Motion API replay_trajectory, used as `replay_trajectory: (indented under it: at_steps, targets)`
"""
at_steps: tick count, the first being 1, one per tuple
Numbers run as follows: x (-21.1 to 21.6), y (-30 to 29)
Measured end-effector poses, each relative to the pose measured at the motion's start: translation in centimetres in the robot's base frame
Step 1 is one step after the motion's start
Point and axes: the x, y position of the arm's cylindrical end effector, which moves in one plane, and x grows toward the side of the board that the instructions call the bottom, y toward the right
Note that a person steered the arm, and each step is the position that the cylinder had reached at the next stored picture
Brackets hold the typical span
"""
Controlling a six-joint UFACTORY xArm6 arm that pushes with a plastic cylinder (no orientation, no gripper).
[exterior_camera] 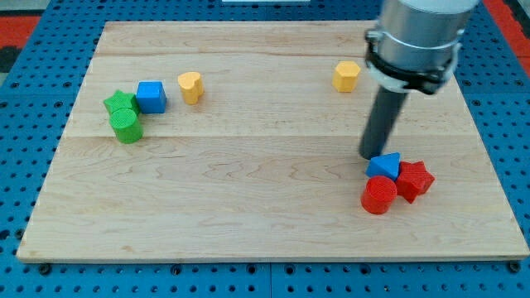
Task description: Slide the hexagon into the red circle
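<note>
Camera view: two yellow blocks, including yellow hexagon [347, 76]; one red circle [379, 196]; my tip [373, 156] between.

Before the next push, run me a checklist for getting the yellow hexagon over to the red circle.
1. Yellow hexagon in view, free of other blocks: ok.
2. Red circle in view: ok.
3. My tip behind the hexagon for a push: not ok; it sits just above the blue triangle, well below the hexagon.
4. Straight path to the circle: not ok; the blue triangle lies above the circle.
5. Circle's surroundings: not ok; the red star sits against its right.
6. Tip touching the triangle: cannot tell.
</note>
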Motion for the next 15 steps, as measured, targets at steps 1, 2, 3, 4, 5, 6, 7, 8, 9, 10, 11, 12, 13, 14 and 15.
replay_trajectory:
  at_steps: [1, 2, 3, 4, 5, 6, 7, 8, 9, 10, 11, 12, 13, 14, 15]
  targets:
    - [-6.0, 4.2]
    - [-13.1, 5.2]
    - [-19.0, -1.0]
    - [-14.2, -4.7]
    - [-19.5, -4.8]
    - [-25.7, -4.1]
    - [-27.7, -4.6]
    - [-23.9, -15.6]
    - [-17.3, -16.0]
    - [-16.6, -11.8]
    - [-13.2, -8.8]
    - [-4.0, -11.8]
    - [-2.5, -12.1]
    - [-0.4, -4.0]
    - [2.6, -1.6]
